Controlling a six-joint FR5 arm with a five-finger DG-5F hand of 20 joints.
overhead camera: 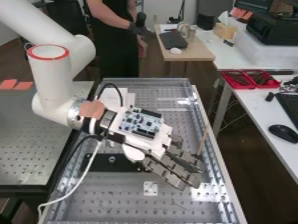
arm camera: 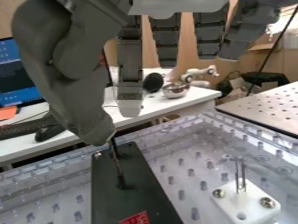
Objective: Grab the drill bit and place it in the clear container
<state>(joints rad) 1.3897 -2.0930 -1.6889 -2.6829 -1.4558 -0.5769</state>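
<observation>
The hand (overhead camera: 174, 167) hangs over the bench in the high view, its fingers extended toward the lower right. In the wrist view the hand (arm camera: 130, 70) has fairly straight fingers, and its thumb tip is by the top of a thin dark upright rod (arm camera: 120, 170), which looks like the drill bit. The rod's foot is at a black plate (arm camera: 113, 200); whether the thumb touches it I cannot tell. A thin tan stick-like line (overhead camera: 202, 142) runs beside the fingers in the high view. I cannot make out the clear container for certain.
A white block (arm camera: 247, 202) with two metal pins stands beside the black plate. Small white fixtures (overhead camera: 150, 188) sit on the perforated bench (overhead camera: 100, 200). A cable (overhead camera: 86, 172) hangs from the arm. Red trays (overhead camera: 237, 80) are on the side desk.
</observation>
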